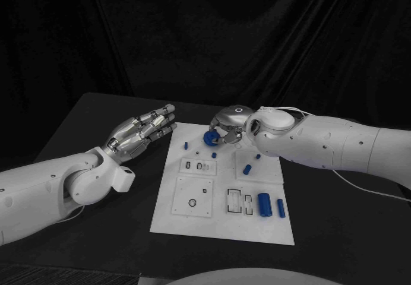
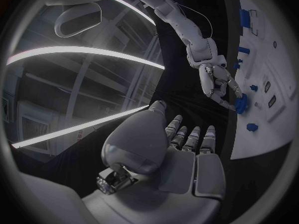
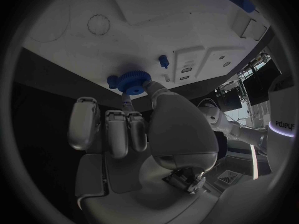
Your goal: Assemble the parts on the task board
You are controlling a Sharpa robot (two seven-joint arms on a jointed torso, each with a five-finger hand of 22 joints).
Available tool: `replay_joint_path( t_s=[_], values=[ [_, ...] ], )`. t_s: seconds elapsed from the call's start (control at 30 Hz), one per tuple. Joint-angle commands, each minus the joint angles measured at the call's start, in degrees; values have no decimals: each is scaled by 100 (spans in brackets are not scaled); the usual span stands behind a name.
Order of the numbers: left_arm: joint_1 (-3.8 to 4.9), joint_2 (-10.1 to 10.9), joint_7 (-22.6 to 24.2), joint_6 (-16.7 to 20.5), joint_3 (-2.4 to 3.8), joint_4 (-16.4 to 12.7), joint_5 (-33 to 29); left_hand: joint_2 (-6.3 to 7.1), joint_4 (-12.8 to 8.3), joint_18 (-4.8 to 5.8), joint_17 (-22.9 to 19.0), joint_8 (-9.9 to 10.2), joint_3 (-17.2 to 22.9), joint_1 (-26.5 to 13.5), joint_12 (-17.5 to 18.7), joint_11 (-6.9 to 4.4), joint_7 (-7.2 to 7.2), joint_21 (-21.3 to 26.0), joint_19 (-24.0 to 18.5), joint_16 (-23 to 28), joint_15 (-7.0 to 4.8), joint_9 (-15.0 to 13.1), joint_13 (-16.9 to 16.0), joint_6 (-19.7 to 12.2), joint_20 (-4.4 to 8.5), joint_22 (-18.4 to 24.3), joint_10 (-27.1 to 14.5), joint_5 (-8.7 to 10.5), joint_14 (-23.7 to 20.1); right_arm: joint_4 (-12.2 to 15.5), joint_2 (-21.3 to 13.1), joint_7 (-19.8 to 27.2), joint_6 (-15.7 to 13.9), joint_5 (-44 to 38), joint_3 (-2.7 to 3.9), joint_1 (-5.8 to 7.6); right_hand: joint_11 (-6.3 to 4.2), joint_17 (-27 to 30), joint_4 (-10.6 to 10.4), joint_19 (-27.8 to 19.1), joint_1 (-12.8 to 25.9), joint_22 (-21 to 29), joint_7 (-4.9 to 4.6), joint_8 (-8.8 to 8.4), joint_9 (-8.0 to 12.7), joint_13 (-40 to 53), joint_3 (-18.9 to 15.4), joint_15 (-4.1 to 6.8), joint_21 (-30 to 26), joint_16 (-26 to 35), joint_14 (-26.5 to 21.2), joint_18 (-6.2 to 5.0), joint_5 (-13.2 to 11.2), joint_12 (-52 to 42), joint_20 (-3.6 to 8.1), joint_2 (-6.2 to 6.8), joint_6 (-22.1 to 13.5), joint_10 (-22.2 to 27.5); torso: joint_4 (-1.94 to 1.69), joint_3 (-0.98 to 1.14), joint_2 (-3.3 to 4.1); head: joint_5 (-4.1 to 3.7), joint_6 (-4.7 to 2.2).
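Note:
The white task board lies lengthwise in the middle of the black table. Over its far end my right hand pinches a blue gear between thumb and a finger, just above the board. The right wrist view shows the gear at my fingertips, close to the board and beside a small blue peg. My left hand hovers flat beside the board's far left edge, fingers straight and apart, holding nothing. From the left wrist I see the right hand with the gear.
Small blue pegs stand or lie on the board's middle. A thick blue cylinder and a slim one lie near its right edge. Square plates with slots sit on its left half. Black cloth hangs behind the table.

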State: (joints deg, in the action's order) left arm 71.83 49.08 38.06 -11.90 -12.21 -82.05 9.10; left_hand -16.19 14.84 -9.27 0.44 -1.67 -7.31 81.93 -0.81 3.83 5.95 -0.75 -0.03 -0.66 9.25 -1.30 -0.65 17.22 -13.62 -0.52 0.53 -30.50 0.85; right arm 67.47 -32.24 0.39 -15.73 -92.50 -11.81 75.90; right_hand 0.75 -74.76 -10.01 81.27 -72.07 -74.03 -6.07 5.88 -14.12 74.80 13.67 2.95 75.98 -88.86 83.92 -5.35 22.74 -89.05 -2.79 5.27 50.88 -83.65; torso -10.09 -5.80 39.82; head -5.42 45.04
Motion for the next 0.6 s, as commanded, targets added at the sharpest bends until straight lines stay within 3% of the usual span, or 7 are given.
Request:
replay_joint_path(
  t_s=[0.03,0.33,0.47,0.5,0.57,0.6],
  values=[
    [-10,-12,40,-88,5,-2,-1,69,-44,138,14,-77,165,65,65,67,12,48,37,-61,68,-90,48,49,-9,29,-8,-72,23,-4,2,-7,102,-6,4,-19,13,-1524,103,-1,43,-847,-14,48,-250,1520,148,-20,-141,-114,608,144,-88,-95,-74,-77,0,-635,8,-1,-3,-2,5],
    [-14,-29,25,-112,5,13,0,69,-45,139,13,-76,168,66,66,68,15,48,37,-60,69,-90,49,48,-9,29,-10,-72,22,4,-7,-19,155,-7,4,-30,-1,-1524,126,59,163,-914,10,-222,-34,1520,110,-17,-71,-114,608,162,-355,-95,-80,-84,-453,-635,6,5,-4,-8,26],
    [-15,-27,20,-114,5,18,0,69,-45,139,13,-76,168,66,66,68,15,48,37,-60,69,-90,49,48,-9,29,-10,-72,22,-2,-8,-63,201,-7,4,-32,-48,-1524,178,56,171,-926,68,-236,153,1520,86,19,-90,-114,608,158,-461,-95,-53,-103,-873,-635,10,2,-6,-4,34],
    [-15,-27,19,-115,5,18,0,69,-45,139,13,-76,168,66,66,68,15,48,37,-60,69,-90,49,48,-9,29,-10,-72,22,-6,-7,-69,209,-7,4,-33,-59,-1524,204,45,167,-921,79,-256,278,1520,76,29,-115,-114,608,153,-467,-95,-43,-100,-1213,-635,9,0,-6,-2,36],
    [-16,-27,16,-118,5,20,0,69,-46,141,13,-75,172,66,66,70,17,48,37,-59,70,-89,50,41,-9,29,-12,-72,21,-12,-8,-74,214,-7,4,-33,-64,-1524,217,33,175,-917,84,-268,368,1520,65,33,-140,-114,608,148,-486,-95,-37,-103,-1447,-635,7,-1,-4,-4,34],
    [-16,-28,15,-118,5,21,0,69,-46,141,13,-75,172,66,66,70,17,48,37,-59,70,-89,50,41,-9,29,-12,-72,21,-15,-9,-74,215,-7,4,-34,-81,-1524,230,19,182,-911,111,-285,478,1520,55,45,-168,-114,608,143,-505,-95,-29,-108,-1753,-635,7,-1,-5,-4,35]
  ],
)
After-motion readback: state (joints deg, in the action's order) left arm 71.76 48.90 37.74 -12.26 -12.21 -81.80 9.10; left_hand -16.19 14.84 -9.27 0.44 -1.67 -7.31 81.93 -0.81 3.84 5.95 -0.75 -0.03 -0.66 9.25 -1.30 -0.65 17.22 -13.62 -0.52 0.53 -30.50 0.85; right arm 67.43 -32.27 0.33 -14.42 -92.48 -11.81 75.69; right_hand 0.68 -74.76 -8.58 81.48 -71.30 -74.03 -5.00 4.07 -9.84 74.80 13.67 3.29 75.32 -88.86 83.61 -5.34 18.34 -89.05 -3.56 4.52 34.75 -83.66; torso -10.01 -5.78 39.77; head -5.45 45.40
